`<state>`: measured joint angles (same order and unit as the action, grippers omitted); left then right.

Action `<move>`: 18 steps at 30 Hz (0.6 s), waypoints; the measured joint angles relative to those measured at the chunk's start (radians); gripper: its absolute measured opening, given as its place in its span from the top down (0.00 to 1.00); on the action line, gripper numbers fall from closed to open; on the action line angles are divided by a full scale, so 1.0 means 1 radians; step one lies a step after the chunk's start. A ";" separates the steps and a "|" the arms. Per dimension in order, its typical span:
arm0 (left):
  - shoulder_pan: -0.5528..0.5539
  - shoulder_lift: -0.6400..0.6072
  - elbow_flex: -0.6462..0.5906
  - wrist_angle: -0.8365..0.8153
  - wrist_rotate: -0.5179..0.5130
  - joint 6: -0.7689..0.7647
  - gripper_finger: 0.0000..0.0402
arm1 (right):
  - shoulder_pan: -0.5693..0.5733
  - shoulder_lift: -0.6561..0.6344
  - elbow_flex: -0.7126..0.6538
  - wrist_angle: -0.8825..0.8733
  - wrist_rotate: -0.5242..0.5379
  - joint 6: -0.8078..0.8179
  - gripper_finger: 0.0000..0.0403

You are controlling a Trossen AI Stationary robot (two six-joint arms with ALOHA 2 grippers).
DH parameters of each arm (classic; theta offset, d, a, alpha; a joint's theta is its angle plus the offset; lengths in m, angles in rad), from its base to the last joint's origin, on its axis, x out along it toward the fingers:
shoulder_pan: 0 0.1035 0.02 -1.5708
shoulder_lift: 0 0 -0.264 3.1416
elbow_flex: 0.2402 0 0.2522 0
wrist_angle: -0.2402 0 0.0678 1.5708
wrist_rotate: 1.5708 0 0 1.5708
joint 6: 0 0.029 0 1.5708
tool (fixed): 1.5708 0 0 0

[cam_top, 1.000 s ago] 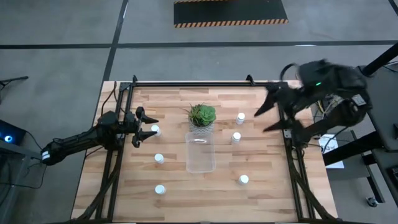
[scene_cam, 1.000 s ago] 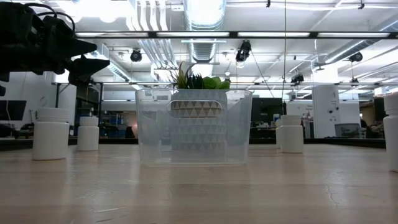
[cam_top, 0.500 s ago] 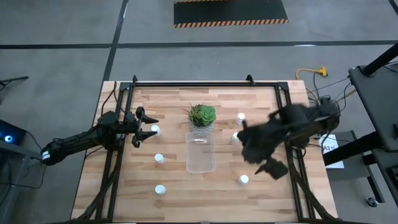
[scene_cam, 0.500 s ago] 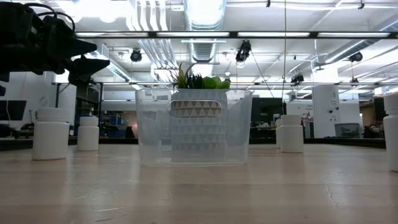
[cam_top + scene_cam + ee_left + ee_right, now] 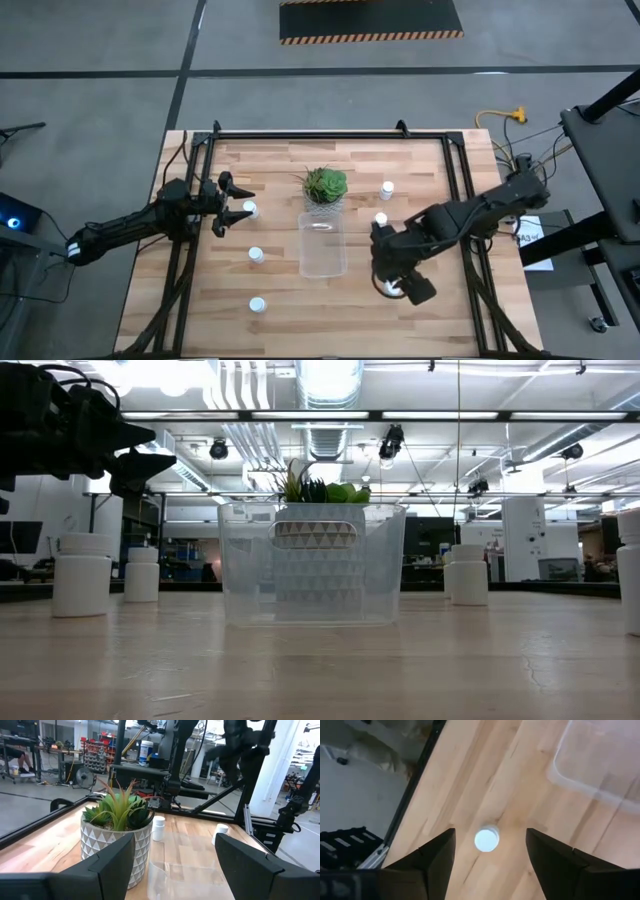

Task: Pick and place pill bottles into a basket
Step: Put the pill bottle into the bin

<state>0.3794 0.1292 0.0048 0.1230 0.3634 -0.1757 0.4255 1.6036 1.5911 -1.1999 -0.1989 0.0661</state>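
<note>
Six white pill bottles stand upright on the wooden table. In the high view two stand at the left (image 5: 255, 254) (image 5: 258, 304), three at the right (image 5: 387, 188) (image 5: 381, 220) and one (image 5: 250, 209) just off my left gripper's fingertips. The clear basket (image 5: 323, 246) stands mid-table. My right gripper (image 5: 398, 283) is open and points down over the near-right bottle (image 5: 486, 840), one finger on either side, above it and not touching. My left gripper (image 5: 243, 203) is open and empty at the table's left, level, facing the plant.
A green potted plant (image 5: 325, 185) in a white patterned pot stands against the basket's far end. A black metal frame (image 5: 468, 250) runs along the table's sides. In the low view the basket (image 5: 312, 565) stands in the middle with bottles to either side (image 5: 82, 573) (image 5: 468, 573).
My right arm has swung from above the table's far right corner toward the near edge and the middle. It has come down and tipped to point downward over the near-right bottle. Its fingers stay open. The bottles and the basket have not moved.
</note>
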 joint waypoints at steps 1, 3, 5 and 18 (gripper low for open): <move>0.000 0.001 0.000 -0.001 0.000 0.000 0.36 | 0.000 -0.007 -0.030 0.018 0.000 0.013 0.43; 0.000 0.000 0.000 0.000 0.000 0.000 0.36 | 0.000 -0.014 -0.078 0.035 -0.001 0.034 0.43; 0.000 0.000 0.000 0.000 0.000 0.000 0.36 | 0.000 -0.014 -0.113 0.036 0.000 0.040 0.43; 0.000 0.001 0.000 0.000 0.000 0.000 0.36 | 0.023 0.014 -0.239 0.136 -0.002 0.060 0.43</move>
<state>0.3791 0.1298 0.0048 0.1230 0.3635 -0.1757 0.4480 1.6180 1.3516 -1.0636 -0.2009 0.1258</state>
